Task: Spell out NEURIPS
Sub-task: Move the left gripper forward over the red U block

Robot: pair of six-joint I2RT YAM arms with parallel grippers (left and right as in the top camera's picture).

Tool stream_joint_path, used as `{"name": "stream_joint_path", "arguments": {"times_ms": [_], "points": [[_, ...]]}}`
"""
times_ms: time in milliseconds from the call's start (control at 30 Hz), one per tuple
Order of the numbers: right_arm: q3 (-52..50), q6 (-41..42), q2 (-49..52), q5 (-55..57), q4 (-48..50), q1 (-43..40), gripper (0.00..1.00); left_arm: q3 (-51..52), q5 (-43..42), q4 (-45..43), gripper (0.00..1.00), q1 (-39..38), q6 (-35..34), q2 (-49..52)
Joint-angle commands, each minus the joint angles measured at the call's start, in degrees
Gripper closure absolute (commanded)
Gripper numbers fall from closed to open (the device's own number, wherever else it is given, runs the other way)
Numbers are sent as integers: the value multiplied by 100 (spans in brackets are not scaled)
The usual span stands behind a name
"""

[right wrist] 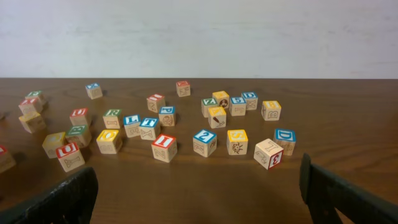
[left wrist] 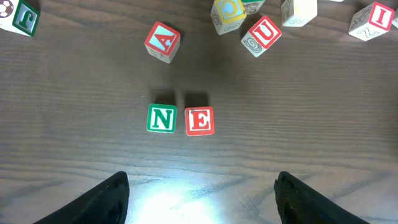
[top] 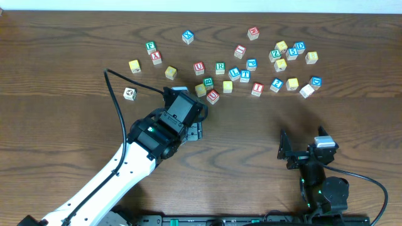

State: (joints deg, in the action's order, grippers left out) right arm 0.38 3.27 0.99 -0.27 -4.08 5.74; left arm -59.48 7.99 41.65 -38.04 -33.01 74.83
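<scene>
In the left wrist view a green-bordered N cube (left wrist: 161, 118) and a red-bordered E cube (left wrist: 199, 121) sit side by side on the wood, reading NE. My left gripper (left wrist: 202, 199) is open and empty just short of them. In the overhead view the left gripper (top: 183, 105) covers that pair. A red U cube (top: 198, 67), a green R cube (top: 220, 66) and a red I cube (top: 257, 88) lie loose among the scattered cubes. My right gripper (top: 303, 145) is open and empty, low near the front right, facing the cubes (right wrist: 199, 199).
Several other letter and picture cubes are scattered across the far half of the table (top: 75, 157). They include a red A cube (left wrist: 163, 42), a white cube with a ball picture (top: 129, 93) and a cube with a red 3 (right wrist: 269, 154). A black cable (top: 119, 107) loops left of the left arm.
</scene>
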Motion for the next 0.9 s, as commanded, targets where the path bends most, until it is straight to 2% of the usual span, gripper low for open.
{"name": "stream_joint_path", "arguments": {"times_ms": [0,233,700,867], "points": [[-7,52,-28,-13,-24,31,1,-234,-4,39,26,13,-7,-46],[-7,52,-28,-11,-26,31,1,-584,-2,127,26,13,68,-22],[-7,50,-28,-11,-26,31,1,-2044,0,839,25,13,149,577],[-7,52,-28,-11,-26,31,1,-2511,0,1158,18,15,151,1075]]}}
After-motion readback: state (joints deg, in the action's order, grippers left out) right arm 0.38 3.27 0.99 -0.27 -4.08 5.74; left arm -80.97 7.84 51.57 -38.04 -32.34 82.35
